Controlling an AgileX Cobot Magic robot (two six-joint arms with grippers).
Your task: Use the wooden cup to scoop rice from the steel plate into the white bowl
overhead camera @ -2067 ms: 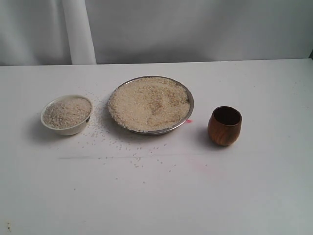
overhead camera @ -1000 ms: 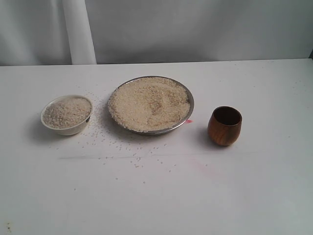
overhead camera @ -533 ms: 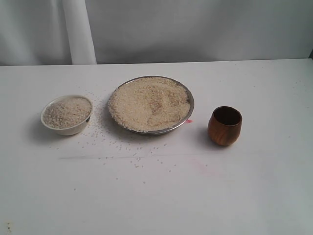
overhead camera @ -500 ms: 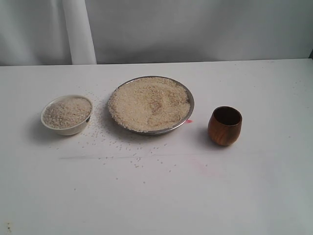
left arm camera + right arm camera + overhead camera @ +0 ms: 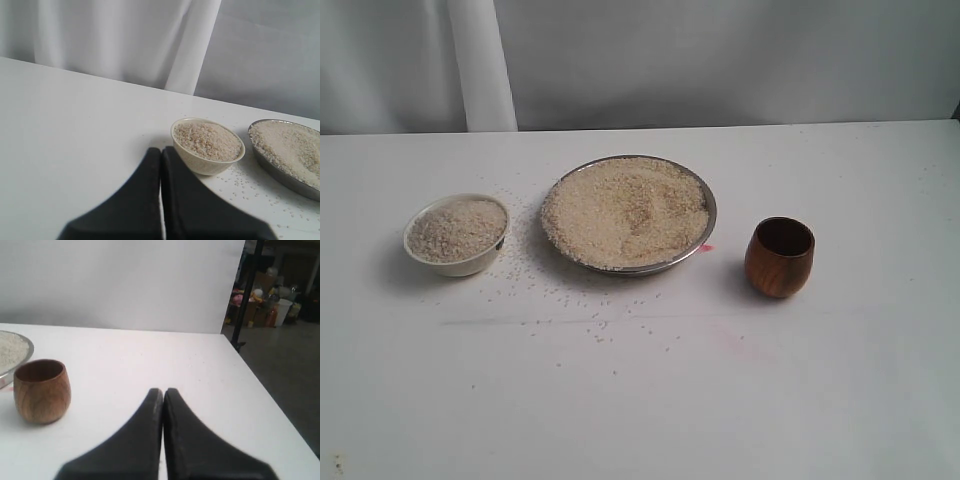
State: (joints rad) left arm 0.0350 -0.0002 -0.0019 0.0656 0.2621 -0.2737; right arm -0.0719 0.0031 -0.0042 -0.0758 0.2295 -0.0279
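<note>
The steel plate (image 5: 705,198) sits mid-table, heaped with rice (image 5: 625,210). To its left stands the white bowl (image 5: 457,264), filled with rice to the rim. The wooden cup (image 5: 779,258) stands upright and empty to the plate's right. Neither arm shows in the exterior view. In the left wrist view my left gripper (image 5: 161,149) is shut and empty, its tips close to the white bowl (image 5: 200,160), with the steel plate (image 5: 272,167) to the bowl's right. In the right wrist view my right gripper (image 5: 163,390) is shut and empty, apart from the wooden cup (image 5: 42,390).
Loose rice grains (image 5: 580,305) lie scattered on the white table in front of the bowl and plate. A small pink mark (image 5: 706,247) sits by the plate's rim. The table's edge (image 5: 260,385) drops off beyond the right gripper; a white curtain hangs behind.
</note>
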